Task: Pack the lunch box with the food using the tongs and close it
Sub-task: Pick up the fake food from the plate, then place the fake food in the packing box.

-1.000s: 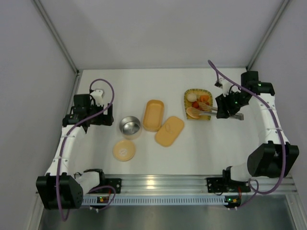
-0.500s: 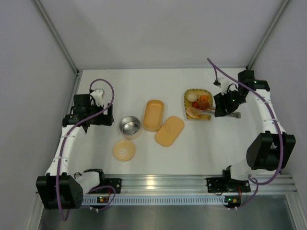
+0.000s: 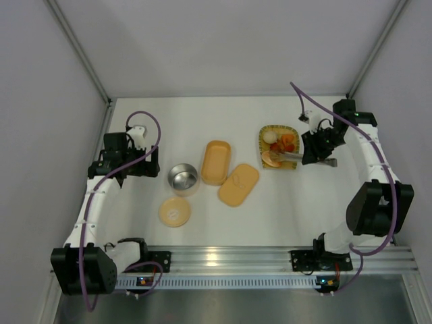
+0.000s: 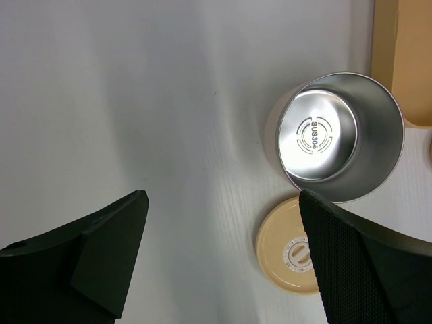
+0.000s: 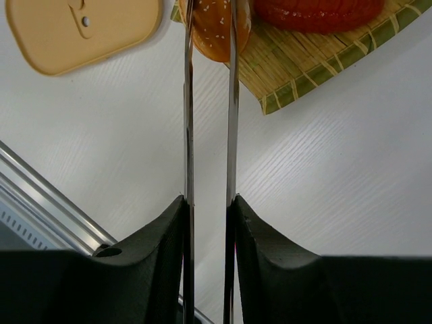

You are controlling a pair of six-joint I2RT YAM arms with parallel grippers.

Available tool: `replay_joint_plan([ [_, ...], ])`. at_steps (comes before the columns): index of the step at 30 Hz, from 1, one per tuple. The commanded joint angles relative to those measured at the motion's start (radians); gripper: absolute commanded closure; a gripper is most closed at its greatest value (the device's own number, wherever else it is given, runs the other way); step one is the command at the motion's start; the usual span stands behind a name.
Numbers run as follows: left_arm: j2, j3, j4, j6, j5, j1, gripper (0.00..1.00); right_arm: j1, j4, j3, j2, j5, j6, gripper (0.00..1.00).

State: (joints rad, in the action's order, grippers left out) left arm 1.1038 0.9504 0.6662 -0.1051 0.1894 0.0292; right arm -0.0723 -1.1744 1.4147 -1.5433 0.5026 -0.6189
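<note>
The pale-orange lunch box (image 3: 216, 162) lies open mid-table, its flat lid (image 3: 238, 184) beside it. Left of them are the steel tin (image 3: 182, 178) and its tan lid (image 3: 175, 211). The food (image 3: 285, 142) sits on a yellow woven tray (image 3: 294, 129). My right gripper (image 3: 317, 150) is shut on the silver tongs (image 3: 291, 156). In the right wrist view the tongs' arms (image 5: 187, 101) pinch an orange slice (image 5: 214, 30) over the tray (image 5: 297, 74), beside a red piece (image 5: 317, 10). My left gripper (image 4: 223, 196) stands open, holding nothing, near the tin (image 4: 337, 135) and its lid (image 4: 287, 253).
The enclosure's walls close in at the back and on both sides. A metal rail (image 3: 223, 260) runs along the near edge between the arm bases. The oblong lid (image 5: 81, 30) lies just left of the tray in the right wrist view.
My right gripper has squeezed the tongs narrower, and their tips have closed on the orange slice at the tray's near corner. The right arm shifted slightly back. The left arm is still.
</note>
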Motion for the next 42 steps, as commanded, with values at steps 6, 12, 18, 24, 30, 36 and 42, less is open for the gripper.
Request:
replay_joint_plan([
  [6, -0.009, 0.014, -0.024, -0.005, -0.007, 0.003, 0.02, 0.02, -0.033, 0.027, 0.06, 0.065, -0.044, 0.99],
  [12, -0.015, 0.017, -0.024, -0.002, -0.019, 0.003, 0.02, 0.025, -0.08, 0.105, 0.121, 0.137, -0.027, 1.0],
  [18, -0.009, 0.027, -0.014, 0.013, 0.002, 0.005, 0.02, 0.144, -0.058, 0.179, 0.158, 0.151, 0.071, 1.0],
  [24, 0.013, 0.07, 0.019, 0.039, 0.076, 0.043, 0.02, 0.34, 0.053, 0.214, 0.166, 0.097, 0.215, 1.0],
  [30, 0.069, 0.109, 0.058, 0.045, 0.266, 0.205, 0.02, 0.595, 0.17, 0.236, 0.123, -0.019, 0.297, 1.0],
  [36, 0.151, 0.136, 0.087, 0.035, 0.397, 0.304, 0.02, 0.762, 0.243, 0.289, 0.034, -0.096, 0.352, 1.0],
  [42, 0.146, 0.114, 0.073, 0.033, 0.403, 0.311, 0.02, 0.848, 0.248, 0.362, -0.073, -0.13, 0.36, 1.0],
])
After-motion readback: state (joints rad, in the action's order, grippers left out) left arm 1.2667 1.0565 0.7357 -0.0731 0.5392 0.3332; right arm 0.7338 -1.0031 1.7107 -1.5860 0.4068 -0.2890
